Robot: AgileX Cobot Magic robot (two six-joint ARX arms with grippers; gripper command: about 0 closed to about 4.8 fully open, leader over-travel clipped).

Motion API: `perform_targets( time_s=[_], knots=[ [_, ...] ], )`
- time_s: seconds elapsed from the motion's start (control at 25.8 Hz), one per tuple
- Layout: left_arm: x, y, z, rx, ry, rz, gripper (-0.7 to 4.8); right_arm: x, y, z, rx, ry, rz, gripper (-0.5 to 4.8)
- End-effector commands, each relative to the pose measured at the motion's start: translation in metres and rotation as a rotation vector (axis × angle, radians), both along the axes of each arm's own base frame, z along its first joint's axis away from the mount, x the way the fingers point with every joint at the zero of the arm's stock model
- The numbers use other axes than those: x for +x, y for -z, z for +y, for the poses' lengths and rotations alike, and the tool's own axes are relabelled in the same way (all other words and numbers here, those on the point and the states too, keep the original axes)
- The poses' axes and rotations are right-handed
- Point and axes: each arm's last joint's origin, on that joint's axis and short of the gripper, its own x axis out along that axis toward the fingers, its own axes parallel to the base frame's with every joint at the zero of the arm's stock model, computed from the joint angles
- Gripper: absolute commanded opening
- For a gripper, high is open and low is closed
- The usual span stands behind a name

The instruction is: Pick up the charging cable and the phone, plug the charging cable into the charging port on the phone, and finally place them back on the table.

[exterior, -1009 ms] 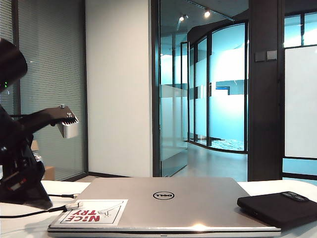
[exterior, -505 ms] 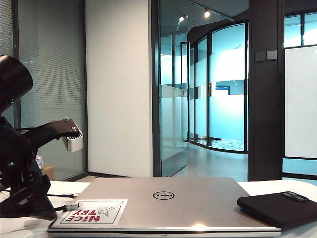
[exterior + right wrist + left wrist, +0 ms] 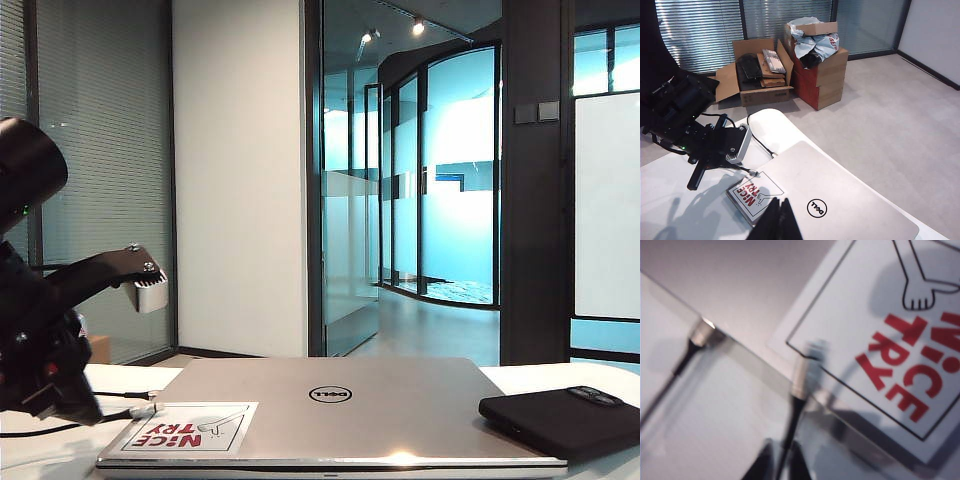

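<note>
Your left gripper [image 3: 781,467] pinches the charging cable [image 3: 799,385], its plug just ahead over the laptop [image 3: 330,400] edge. Your right gripper [image 3: 781,212], pressed together, hovers above; the phone [image 3: 560,418] lies far off.

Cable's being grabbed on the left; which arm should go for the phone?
Right, probably. The left claw is closing around the charging cable, while the shut right claw hangs free above the laptop, nearer the phone.
</note>
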Motion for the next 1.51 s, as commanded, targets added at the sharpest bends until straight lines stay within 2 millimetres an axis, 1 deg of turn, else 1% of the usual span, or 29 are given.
perform_targets(
  time_s=[0.04,0.16,0.19,1.28,1.51],
  knots=[
    [-0.0057,0.0043,0.0011,0.003,-0.006,0.080,1.22,-0.0001,-0.0036,-0.0002,0.012,0.002,-0.023,-0.05],
    [-0.0058,0.0044,0.0011,0.004,-0.006,0.081,2.08,-0.0002,-0.0036,-0.0002,0.012,0.002,-0.023,-0.05],
    [-0.0058,0.0044,0.0011,0.003,-0.005,0.081,2.24,-0.0002,-0.0036,-0.0002,0.012,0.002,-0.023,-0.05],
    [-0.0028,0.0021,-0.0003,-0.010,0.007,0.043,2.25,-0.0003,-0.0037,-0.0003,0.012,0.002,-0.023,-0.05],
    [-0.0059,0.0023,-0.0086,0.014,0.072,0.032,2.32,-0.0003,-0.0037,-0.0003,0.012,0.002,-0.023,-0.05]
  ],
)
